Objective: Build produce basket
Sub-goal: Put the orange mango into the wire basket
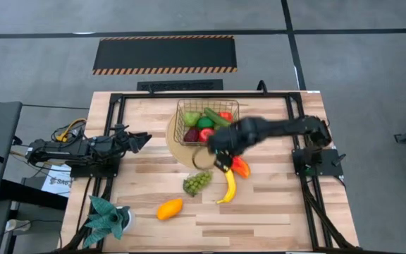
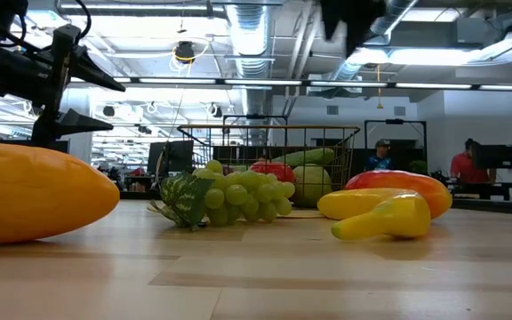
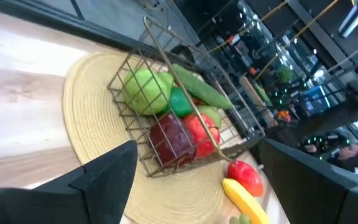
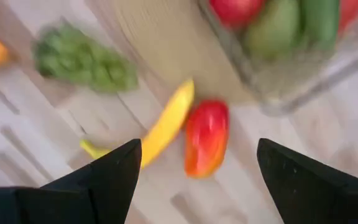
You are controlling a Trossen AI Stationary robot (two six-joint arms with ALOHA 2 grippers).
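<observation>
Seen from above, the right gripper [image 1: 223,164] hangs over the middle of the wooden table [image 1: 273,212], just below the basket [image 1: 206,121], its two fingers spread wide with nothing between them. Its own wrist camera looks down past those parted fingers [image 4: 110,171] at a red-orange mango [image 4: 206,137] and a yellow banana [image 4: 164,126] lying side by side on the boards, touching or nearly so, with the green grapes [image 4: 82,60] farther off toward the upper left of that frame. The dark wire basket sits on a round tan mat [image 1: 176,144] in the upper centre of the overhead frame and already holds a green pear, a cucumber, red apples and other pieces. An orange fruit [image 1: 169,208] lies alone in the lower centre, well apart from the rest, and a teal potted plant [image 1: 107,218] stands at the lower left corner. The left gripper [image 1: 141,140] waits at the table's left edge, pointed toward the basket, its fingers apart and empty. People sit at desks in the room beyond the table.
</observation>
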